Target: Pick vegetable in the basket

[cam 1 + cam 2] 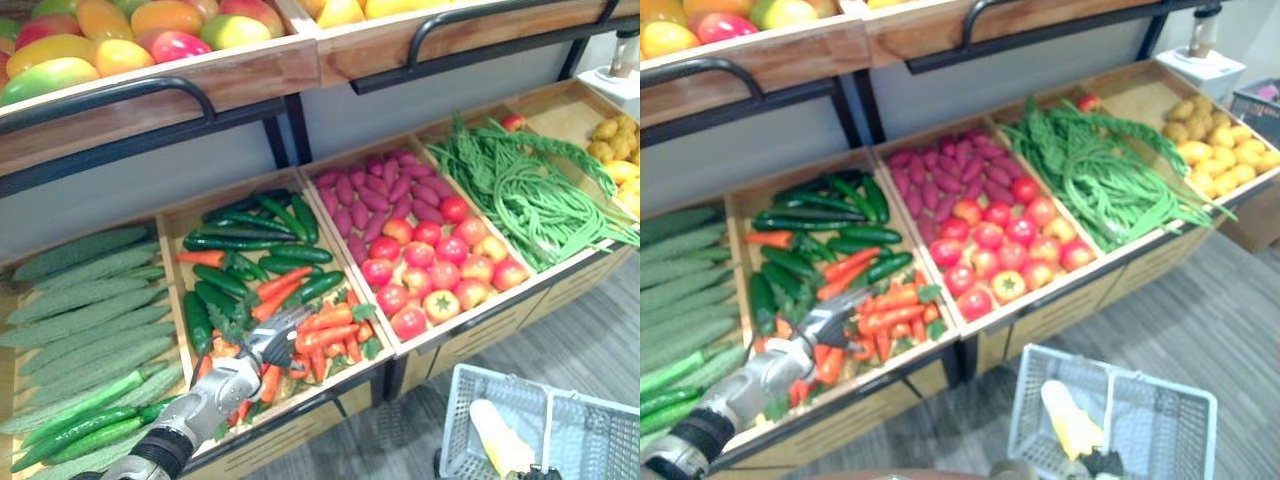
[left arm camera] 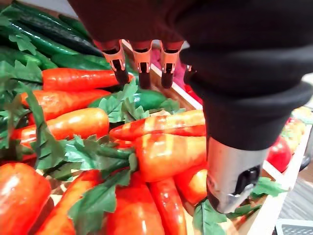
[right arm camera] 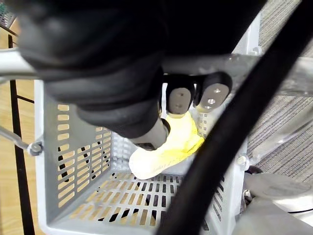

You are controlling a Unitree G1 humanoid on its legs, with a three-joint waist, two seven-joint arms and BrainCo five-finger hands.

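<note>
Fingers (image 2: 119,61) of my left hand (image 1: 228,386) hang apart above long orange carrots (image 1: 326,336); I should close round one mid-length, right hand (image 3: 178,99) clamped on the grey slatted basket (image 1: 462,425).

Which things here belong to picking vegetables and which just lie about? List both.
Job: left robot hand, open over the carrots; grey basket, its handle in the right robot hand; yellow piece inside.
Lying about: cucumbers, tomatoes, green beans, mangoes.
</note>
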